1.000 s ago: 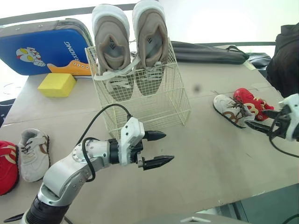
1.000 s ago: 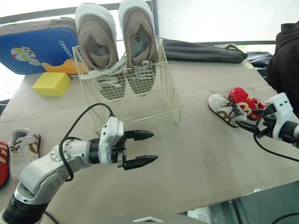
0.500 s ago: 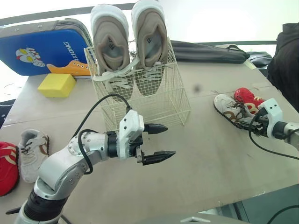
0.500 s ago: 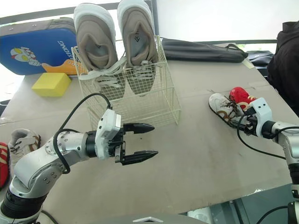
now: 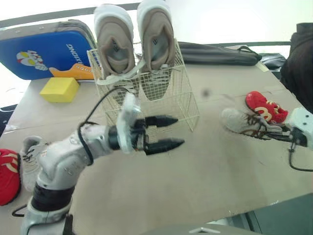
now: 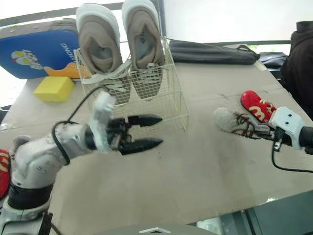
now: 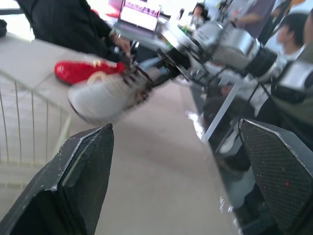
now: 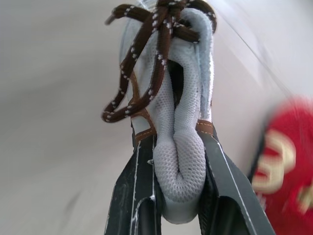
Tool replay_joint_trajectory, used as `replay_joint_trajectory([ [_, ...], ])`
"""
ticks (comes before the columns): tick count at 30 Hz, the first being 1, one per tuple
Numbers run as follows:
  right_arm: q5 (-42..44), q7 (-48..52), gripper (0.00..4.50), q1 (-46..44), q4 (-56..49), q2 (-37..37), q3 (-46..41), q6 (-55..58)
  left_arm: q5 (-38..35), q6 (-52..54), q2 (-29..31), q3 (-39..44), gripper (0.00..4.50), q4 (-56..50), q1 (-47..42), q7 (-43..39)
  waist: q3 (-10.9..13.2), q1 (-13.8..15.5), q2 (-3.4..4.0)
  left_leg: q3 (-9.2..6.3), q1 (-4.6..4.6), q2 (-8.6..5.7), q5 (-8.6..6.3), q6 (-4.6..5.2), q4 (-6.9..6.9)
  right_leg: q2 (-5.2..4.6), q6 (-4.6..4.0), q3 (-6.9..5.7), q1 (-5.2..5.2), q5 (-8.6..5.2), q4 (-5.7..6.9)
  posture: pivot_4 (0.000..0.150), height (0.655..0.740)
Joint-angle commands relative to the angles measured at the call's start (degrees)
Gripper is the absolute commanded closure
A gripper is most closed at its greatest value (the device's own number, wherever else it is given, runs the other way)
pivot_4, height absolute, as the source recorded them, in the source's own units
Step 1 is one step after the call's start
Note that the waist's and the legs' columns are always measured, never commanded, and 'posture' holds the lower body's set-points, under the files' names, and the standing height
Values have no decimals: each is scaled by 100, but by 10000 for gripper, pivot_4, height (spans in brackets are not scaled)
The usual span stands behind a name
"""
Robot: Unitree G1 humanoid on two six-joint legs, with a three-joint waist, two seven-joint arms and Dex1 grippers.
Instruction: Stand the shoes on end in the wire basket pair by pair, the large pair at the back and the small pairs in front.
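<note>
The wire basket (image 5: pixel 182 105) stands mid-table with the large beige pair (image 5: pixel 115 49) on end at its back. My left gripper (image 5: pixel 166 133) hovers open just in front of the basket. At the right, my right gripper (image 5: pixel 271 130) is shut on the heel collar of a small white shoe (image 5: pixel 238 121) with brown laces. In the right wrist view both fingers (image 8: pixel 139 191) pinch the grey collar (image 8: pixel 180 166). A small red shoe (image 5: pixel 264 106) lies just behind it. Another small white shoe (image 5: pixel 30 147) and a red shoe (image 5: pixel 9 174) lie at the far left.
A blue case (image 5: pixel 44 51) and a yellow block (image 5: pixel 59 89) sit behind the basket on the left. A black bag (image 5: pixel 215 54) lies along the back edge, and a dark garment (image 5: pixel 301 58) hangs at the right. The table's front edge is close.
My right gripper reached the white shoe, shut on its heel collar and turned it away from the red shoe. My left arm rose toward the basket, fingers still open.
</note>
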Motion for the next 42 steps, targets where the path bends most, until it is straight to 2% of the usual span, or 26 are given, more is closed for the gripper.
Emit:
replay_joint_trajectory([
  [1, 323, 422, 43685, -1021, -387, -270, 189, -708, -633, 723, 189, -39, 0, 618, -655, 21, -4, -76, -13, -1, 2, 0, 0, 0, -3, 0, 0, 0, 0, 0, -2, 1500, 7400],
  [4, 357, 608, 43700, -2183, -465, -117, 939, -872, -608, 1118, 220, -238, 0, 1095, -1188, -166, 17, -184, -30, 2, 13, -4, 0, -1, 1, 3, 0, 8, 9, 0, -4, 1500, 7400],
  [6, 189, 744, 43703, -3426, -467, 530, 1805, -1122, -292, 1372, 241, -604, 0, 1311, -1606, -560, 13, -199, -60, -1, 16, -4, 0, -2, -2, 2, -1, 7, 8, 1, -2, 1500, 7400],
  [8, 53, 838, 43707, -4226, -347, 1065, 2333, -1252, -121, 1573, 217, -839, 0, 1451, -1870, -828, 20, -210, -64, 0, 12, -1, 1, -5, -4, 7, -1, 6, 0, 1, 0, 1500, 7400],
  [11, -4, 1108, 43716, -4969, -62, 1670, 2827, -1469, 318, 1642, 236, -1180, 0, 1549, -2176, -1186, 26, -152, -62, -19, 2, -4, 3, -7, -7, 3, -2, -4, -7, 2, -2, 1500, 7400],
  [16, -106, 1401, 43905, -5679, 410, 2265, 3276, -1986, 927, 1646, 416, -1673, 0, 1304, -2252, -1872, 24, -101, -65, -37, -7, -13, 3, -7, -6, -2, -7, -21, -5, 4, -2, 1500, 7400],
  [18, -127, 1395, 43970, -5850, 531, 2405, 3360, -2043, 1037, 1702, 470, -1754, 5411, 1227, -2217, -2014, 25, -103, -65, -33, -7, -13, 3, -7, -2, -2, -7, -20, -6, 3, -2, 1500, 7400],
  [19, -138, 1387, 43985, -5902, 578, 2461, 3391, -2124, 1060, 1723, 470, -1748, 6676, 1229, -2200, -2061, 25, -105, -63, -32, -7, -12, 3, -7, -2, -1, -7, -20, -6, 3, -2, 1500, 7400],
  [22, -209, 1299, 44067, -5947, 615, 2506, 3487, -1931, 978, 1818, 381, -1552, 20903, 1317, -2160, -2063, 26, -102, -62, -32, -6, -11, 4, -9, -1, 0, -6, -19, -6, 3, 2, 1500, 7400],
  [24, 40, 1189, 33943, -5851, 441, 2402, 3509, -1022, 906, 1841, 315, -1312, 28417, 1379, -2040, -1937, 27, -110, -60, -32, -6, -11, 4, -9, -1, 1, -6, -19, -7, 3, 3, 1500, 7400],
  [27, -31, 597, 20236, -5674, 295, 2557, 3267, -773, 734, 1809, 246, -824, 38518, 1299, -1667, -1754, 25, -125, -63, -32, -6, -11, 4, -9, 0, 1, -7, -16, -10, 4, 5, 1500, 7400],
  [30, 913, 140, 5959, -5112, -270, 1949, 2852, 1550, 493, 1387, 97, 7, 39020, 967, -838, -1541, 26, -113, -62, -31, -6, -7, 4, -9, -2, -1, -7, -16, -12, 4, 6, 1500, 7400],
  [32, 2100, -320, 5959, -4664, -550, 1748, 2431, 3084, 501, 959, -131, 487, 39021, 722, -332, -1349, 23, -57, -63, -37, -9, -9, 4, -9, -5, -9, -9, -15, -11, 4, 1, 1500, 7400],
  [34, 2843, -1201, 5959, -4016, -675, 2057, 2077, 3950, 216, 735, -418, 998, 39022, 664, -7, -916, 21, -28, -64, -38, -9, -7, 3, -8, -4, -36, -25, -2, -11, 13, 1, 1500, 7400],
  [37, 3741, -2220, 5959, -3536, -828, 2661, 1743, 4710, -246, 599, -685, 1423, 39023, 663, 175, -441, 16, -9, -71, -34, -11, -3, 4, -11, 1, -36, -24, 0, -8, 14, -4, 1500, 7400],
  [40, 4814, -3359, 5959, -3553, -804, 3579, 1590, 5163, -81, 330, -832, 1377, 39023, 326, 399, -240, 18, -29, -52, -22, -9, -7, 4, -9, 2, -40, -29, 14, -10, 18, 0, 1500, 7400],
  [42, 4820, -3751, 5959, -3564, -858, 3946, 1733, 5261, -37, 210, -916, 1279, 39023, 157, 483, -151, 15, -26, -54, -16, -5, -10, 4, -9, -1, -36, -29, 20, -12, 18, 2, 1500, 7400],
])
